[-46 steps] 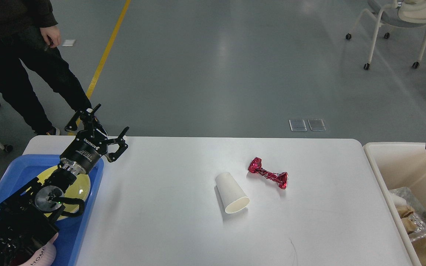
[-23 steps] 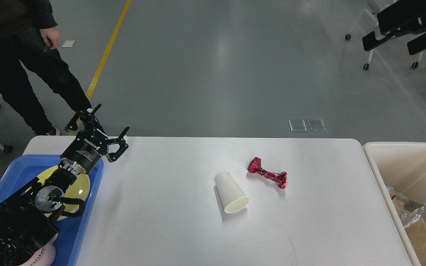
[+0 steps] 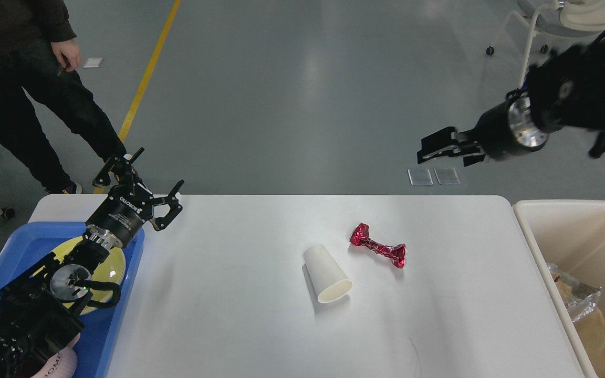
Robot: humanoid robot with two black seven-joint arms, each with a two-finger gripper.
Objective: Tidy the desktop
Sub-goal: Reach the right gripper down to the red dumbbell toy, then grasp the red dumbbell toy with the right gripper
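Glossy grey floor, yellow line, wheeled chair

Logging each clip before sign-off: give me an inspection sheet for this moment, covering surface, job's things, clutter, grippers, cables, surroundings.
Surface: white desktop, faint dark scratch near front edge.
Job's things: paper cup on its side; crumpled red wrapper beside it, apart.
Clutter: blue tray at left holds a yellow plate; beige bin at right holds scrap.
Grippers: left gripper open, empty, above the tray's far corner; right gripper raised beyond the desktop's far edge, state unclear.
Cables: black cable looped on left arm.
Surroundings: standing person, yellow floor line, wheeled chair.
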